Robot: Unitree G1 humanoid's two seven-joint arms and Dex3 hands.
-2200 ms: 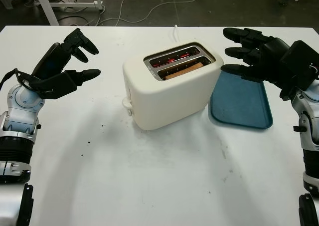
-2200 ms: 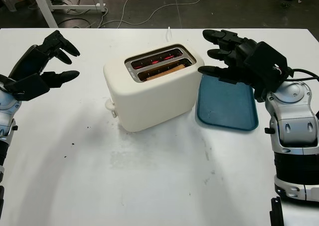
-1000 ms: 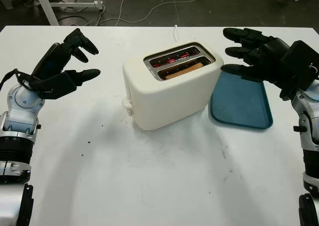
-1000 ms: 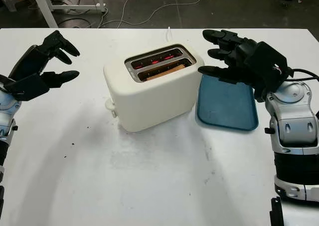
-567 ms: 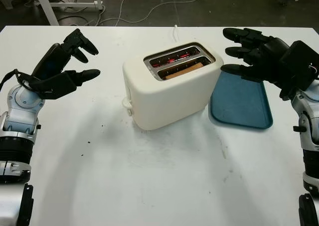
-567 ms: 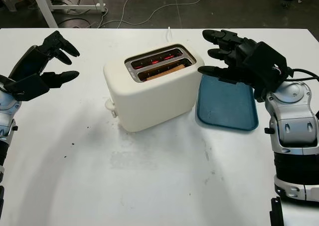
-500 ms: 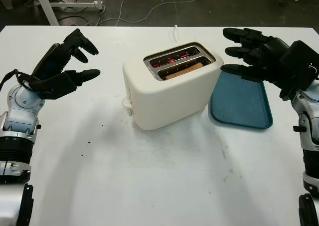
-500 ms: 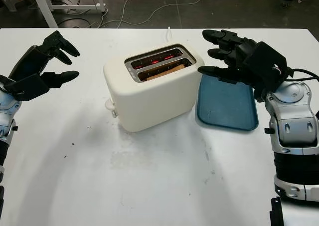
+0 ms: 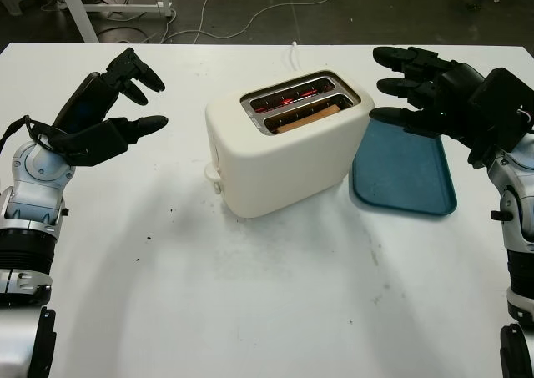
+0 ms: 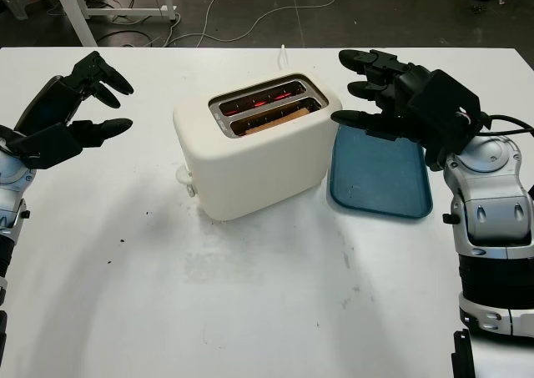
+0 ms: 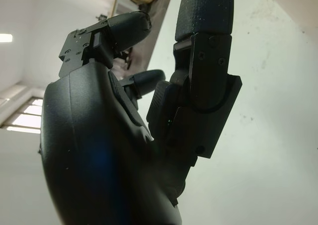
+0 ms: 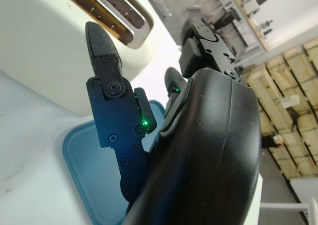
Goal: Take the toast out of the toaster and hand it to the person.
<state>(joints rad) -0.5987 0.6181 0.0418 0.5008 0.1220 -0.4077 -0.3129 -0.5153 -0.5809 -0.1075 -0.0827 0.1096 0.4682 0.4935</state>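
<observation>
A cream two-slot toaster [image 9: 279,148] stands in the middle of the white table. Its heating wires glow red, and a slice of toast [image 9: 310,117] sits low in the nearer slot, its brown top edge showing. My right hand [image 9: 417,90] hovers open just right of the toaster, level with its top, above the blue tray's far end. My left hand [image 9: 117,111] is raised open well to the left of the toaster, holding nothing. The toaster's slots [image 12: 107,6] show beyond my right hand's fingers [image 12: 107,93].
A blue tray [image 9: 405,169] lies flat on the table, right of the toaster. The toaster's white cord [image 9: 294,54] runs off the far table edge. Dark crumbs dot the table at front left. Another table's white legs [image 9: 79,11] and floor cables lie beyond.
</observation>
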